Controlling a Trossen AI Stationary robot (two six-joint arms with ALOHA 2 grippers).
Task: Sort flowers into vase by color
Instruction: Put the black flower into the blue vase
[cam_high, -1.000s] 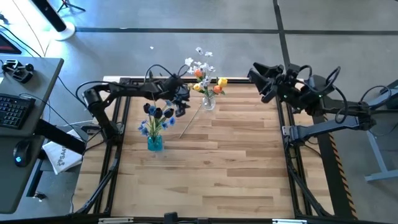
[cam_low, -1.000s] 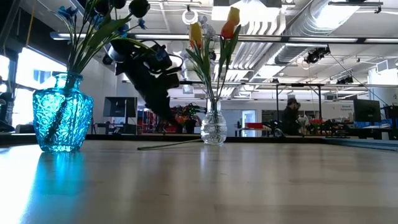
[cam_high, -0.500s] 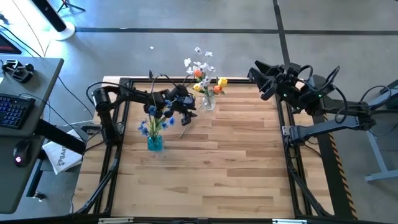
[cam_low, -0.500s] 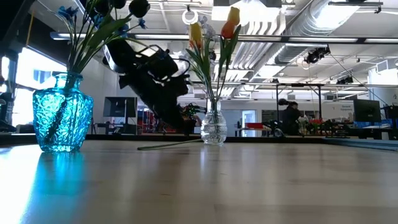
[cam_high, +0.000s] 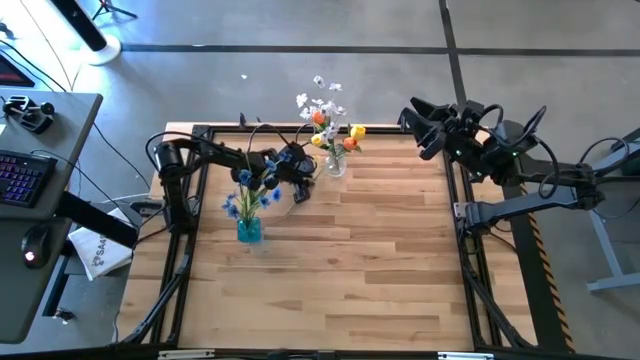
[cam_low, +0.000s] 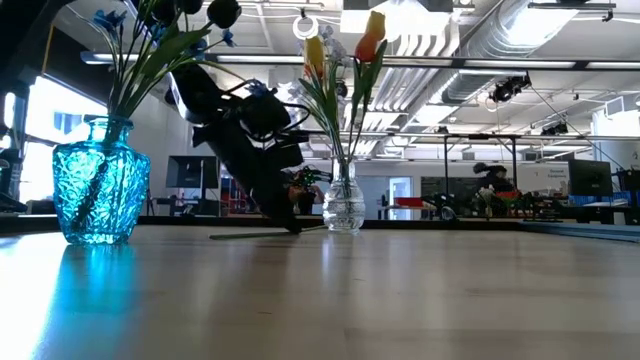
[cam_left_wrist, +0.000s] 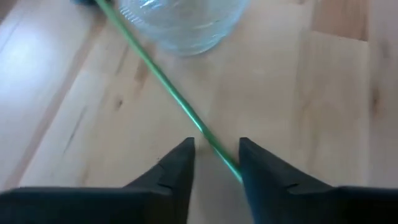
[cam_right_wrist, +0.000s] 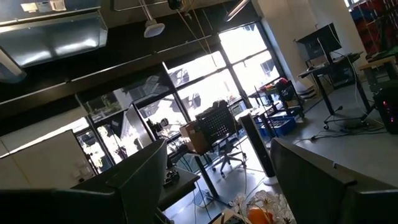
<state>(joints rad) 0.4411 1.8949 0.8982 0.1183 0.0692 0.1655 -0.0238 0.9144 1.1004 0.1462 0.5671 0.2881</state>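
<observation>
Between the left gripper's (cam_left_wrist: 216, 152) fingers (cam_left_wrist: 180, 163), a green stem (cam_left_wrist: 168, 87) runs diagonally.

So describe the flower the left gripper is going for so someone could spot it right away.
Start at the clear glass vase near the table's far edge. A single thin green stem lies flat on the wood beside its base, running toward the blue vase, between the left gripper fingers. It's the only flower lying down, not standing in a vase.
</observation>
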